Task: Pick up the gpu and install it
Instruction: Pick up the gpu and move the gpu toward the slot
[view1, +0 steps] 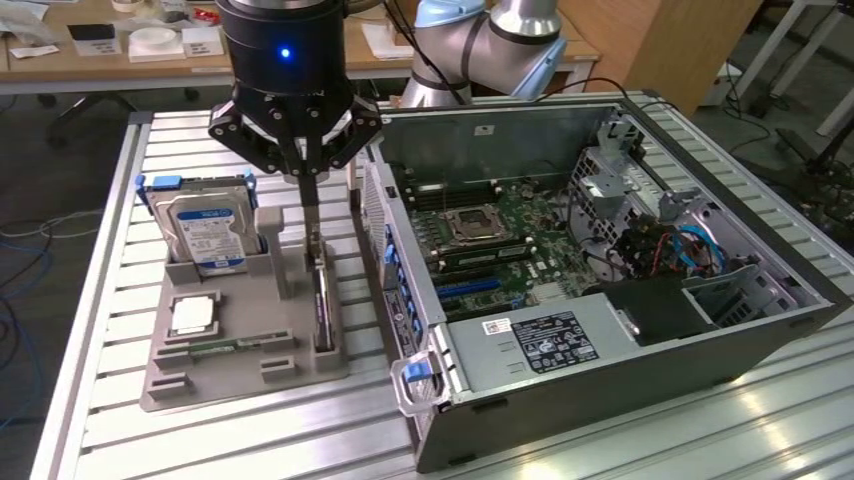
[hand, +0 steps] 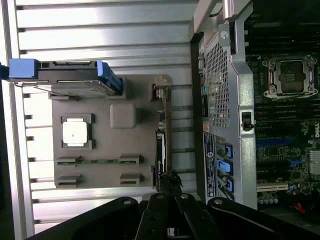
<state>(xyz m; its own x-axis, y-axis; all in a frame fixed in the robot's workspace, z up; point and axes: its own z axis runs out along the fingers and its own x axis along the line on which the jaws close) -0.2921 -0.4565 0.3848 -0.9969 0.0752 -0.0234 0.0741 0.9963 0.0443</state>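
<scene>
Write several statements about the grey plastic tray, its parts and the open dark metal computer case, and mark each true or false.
1. The thin flat green gpu with the black cooler stands on edge in a slot of the grey plastic tray. True.
2. The silver hard drive with the blue-white label lies flat inside the dark metal computer case. False: it stands upright at one end of the tray.
3. The gripper has its fingers spread wide. False: they are shut, right at the gpu's upper end.
4. The case lies open, with its green motherboard exposed. True.
</scene>
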